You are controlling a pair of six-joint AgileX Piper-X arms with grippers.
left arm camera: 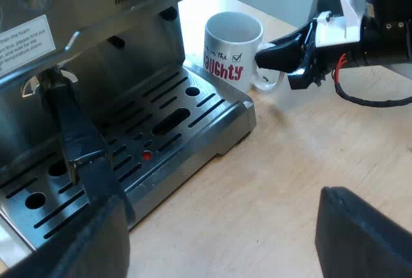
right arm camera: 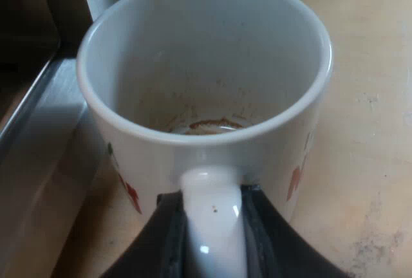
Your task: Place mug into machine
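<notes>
Since the mug (right arm camera: pixel 206 65) must reach the drip tray (left arm camera: pixel 222 107), our right end effector (right arm camera: pixel 212 226) grips its handle (right arm camera: pixel 212 194) beside the tray's corner; our left end effector (left arm camera: pixel 212 220) gapes empty.

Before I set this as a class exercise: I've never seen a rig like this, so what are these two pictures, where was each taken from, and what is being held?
This is a robot with two arms, each ending in a two-fingered pincer. Each picture looks out from one arm's wrist. From the left wrist, the left pincer hangs open and empty before an espresso machine with a slotted drip tray. A white mug stands on the wooden table beside that tray, not on it. From the right wrist, the right pincer grips the mug's handle. Brownish residue lies at the bottom inside.
</notes>
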